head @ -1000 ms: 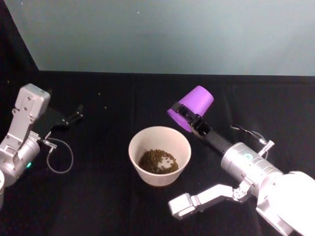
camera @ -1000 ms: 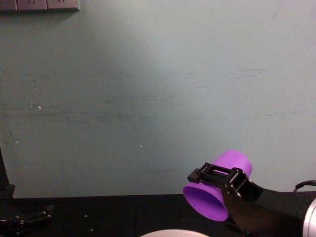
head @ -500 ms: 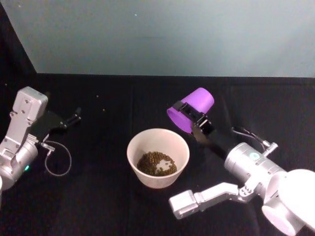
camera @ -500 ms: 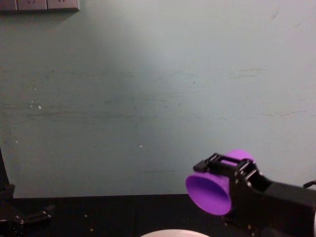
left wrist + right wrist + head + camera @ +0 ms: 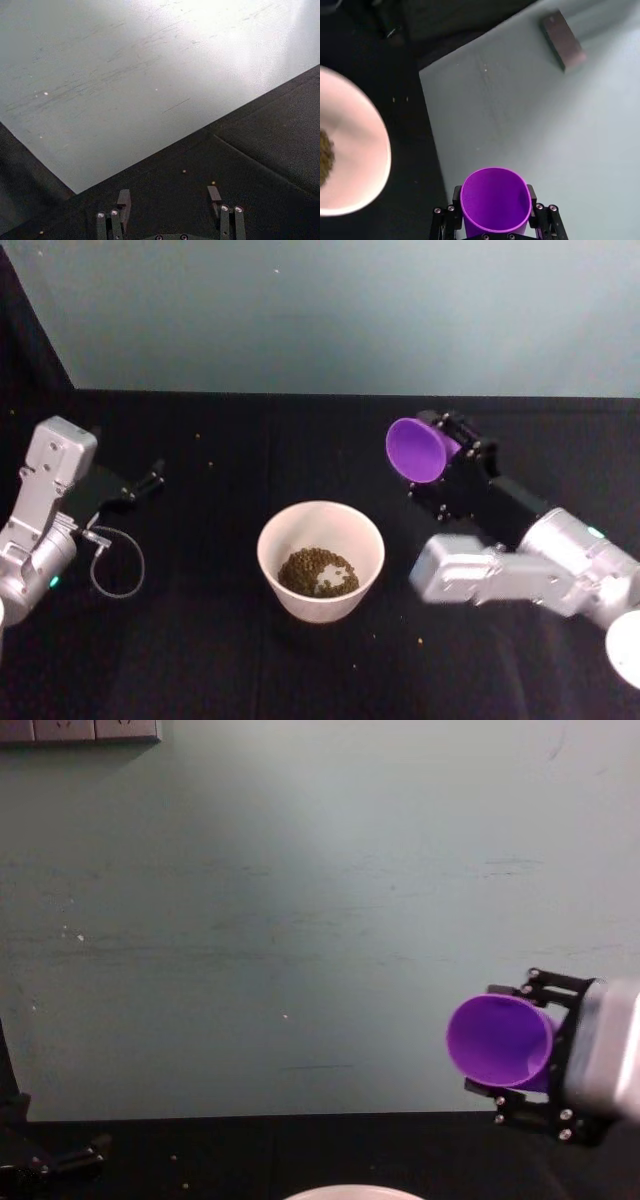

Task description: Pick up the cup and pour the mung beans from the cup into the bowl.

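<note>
- Now past the pour: right gripper (image 5: 452, 444) clamped on the cup (image 5: 415, 450), held in the air to the right of the bowl (image 5: 321, 558) and farther back, no longer above its rim as half a second ago
- Cup on its side, mouth turned toward the robot's left and toward the head camera; inside seen purple and bare in the right wrist view (image 5: 494, 201) and in the chest view (image 5: 500, 1042), no grains visible in it
- Mung beans (image 5: 319, 571) heaped in the bottom of the bowl, pile much the same as a second ago; a few stray specks scattered on the dark surface (image 5: 200, 640) around it
- Bowl upright near the middle of the surface, in the same place as in the earlier views; its pale rim at the edge of the right wrist view (image 5: 355, 160)
- Change since half a second ago: right arm swung away to the right and back, cup carried off with it, mouth lifted from a downward tilt to roughly level
- Meaning for the task, as a judgement: pouring most likely complete, beans delivered; remaining step probably only to set the cup down upright, clear of the bowl
- Left gripper (image 5: 167, 220) parked at the far left of the surface, fingers apart and holding nothing, pointed at the back wall
</note>
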